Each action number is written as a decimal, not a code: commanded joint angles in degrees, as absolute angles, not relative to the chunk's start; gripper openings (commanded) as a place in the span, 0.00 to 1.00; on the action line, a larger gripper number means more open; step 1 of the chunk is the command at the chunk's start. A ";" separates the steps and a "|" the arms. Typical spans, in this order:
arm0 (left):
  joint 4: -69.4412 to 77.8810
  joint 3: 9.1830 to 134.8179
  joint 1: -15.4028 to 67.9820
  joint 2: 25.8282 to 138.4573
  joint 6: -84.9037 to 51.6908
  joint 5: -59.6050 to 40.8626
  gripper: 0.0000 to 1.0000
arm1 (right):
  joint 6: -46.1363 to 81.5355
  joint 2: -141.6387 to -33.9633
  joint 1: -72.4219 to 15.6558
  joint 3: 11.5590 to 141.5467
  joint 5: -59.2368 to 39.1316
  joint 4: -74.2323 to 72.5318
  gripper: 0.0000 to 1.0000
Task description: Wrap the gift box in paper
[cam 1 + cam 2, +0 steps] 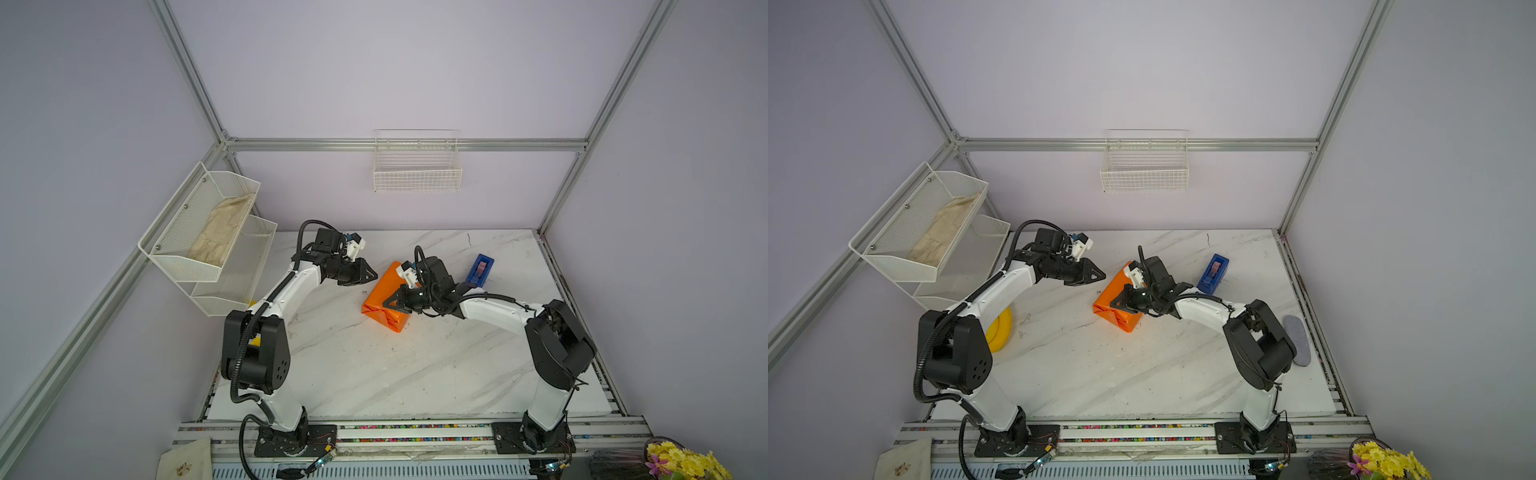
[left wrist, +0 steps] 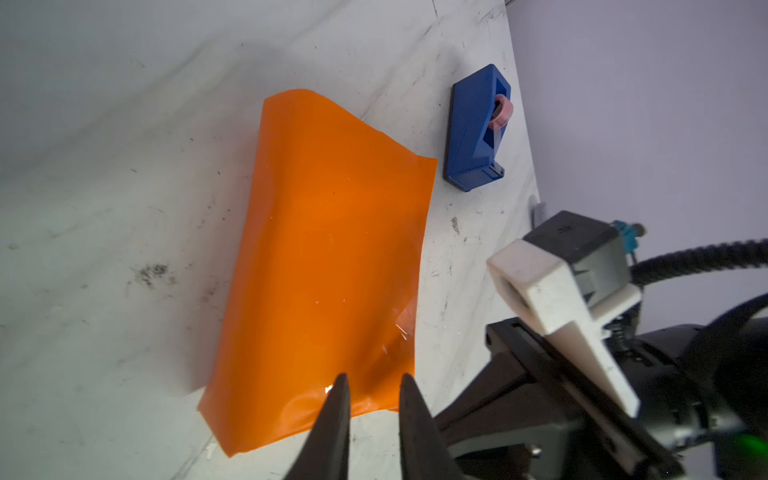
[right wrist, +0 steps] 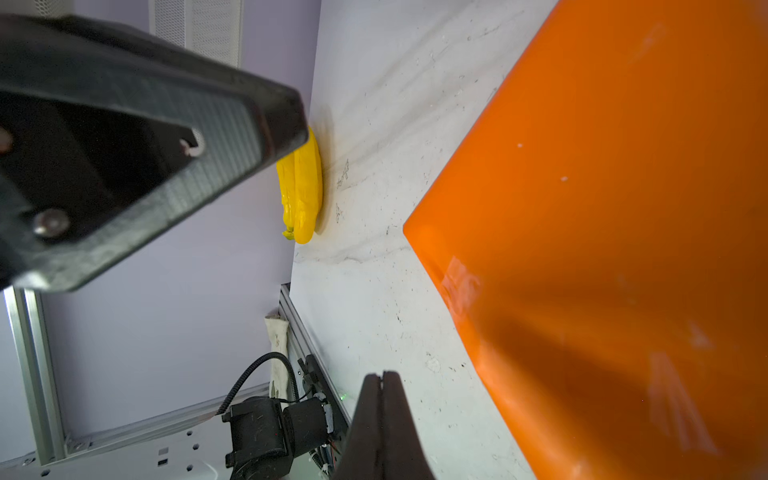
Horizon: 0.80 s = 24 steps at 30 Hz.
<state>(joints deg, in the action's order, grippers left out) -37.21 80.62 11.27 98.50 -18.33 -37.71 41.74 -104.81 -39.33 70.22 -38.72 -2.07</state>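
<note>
The orange paper lies folded into a closed parcel in the middle of the marble table, with creased flaps on its near end. The gift box is hidden. In both top views my left gripper hovers just off the parcel's far-left edge. In the left wrist view its jaws stand a little apart with nothing between them, over the paper's edge. My right gripper sits over the parcel's near end. It is shut and empty, beside the paper.
A blue tape dispenser stands right of the parcel near the back wall. A yellow object lies at the table's left edge and a grey pad at the right. Mesh shelves hang on the left wall.
</note>
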 commanded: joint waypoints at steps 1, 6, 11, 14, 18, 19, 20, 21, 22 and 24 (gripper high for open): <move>-35.25 77.50 11.58 99.31 -22.20 -42.62 0.15 | 41.49 -107.98 -39.38 73.68 -42.30 -2.40 0.00; -35.08 75.90 12.11 102.39 -22.41 -42.92 0.08 | 41.43 -112.08 -38.86 74.48 -41.07 -1.17 0.00; -34.90 75.50 12.74 105.36 -22.06 -44.94 0.05 | 40.81 -114.26 -38.47 71.88 -41.20 -0.96 0.00; -34.98 75.15 12.74 106.36 -22.06 -45.28 0.05 | 40.56 -114.52 -38.32 70.98 -40.88 -0.49 0.00; -36.35 75.25 12.74 107.56 -21.42 -43.68 0.05 | 40.59 -113.43 -37.98 70.66 -40.70 -0.37 0.00; -37.13 75.53 12.74 108.14 -21.20 -42.87 0.05 | 40.65 -112.81 -37.89 70.56 -40.61 -0.32 0.00; -38.09 75.71 12.74 108.68 -20.79 -41.49 0.05 | 40.70 -112.23 -37.80 70.36 -40.53 -0.12 0.00; -38.83 75.88 12.74 109.14 -20.42 -40.14 0.05 | 40.73 -111.75 -37.58 70.18 -40.56 0.07 0.00; -39.73 76.15 12.74 109.75 -19.92 -38.40 0.05 | 40.83 -111.06 -37.40 69.75 -40.56 0.13 0.00; -41.30 76.50 12.66 110.59 -19.14 -35.48 0.04 | 41.04 -109.67 -37.10 68.55 -40.19 0.25 0.02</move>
<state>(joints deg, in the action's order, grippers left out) -37.08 76.99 12.51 108.66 -20.40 -42.15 41.28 -112.18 -38.15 70.67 -41.58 -2.39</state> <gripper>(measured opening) 0.047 0.045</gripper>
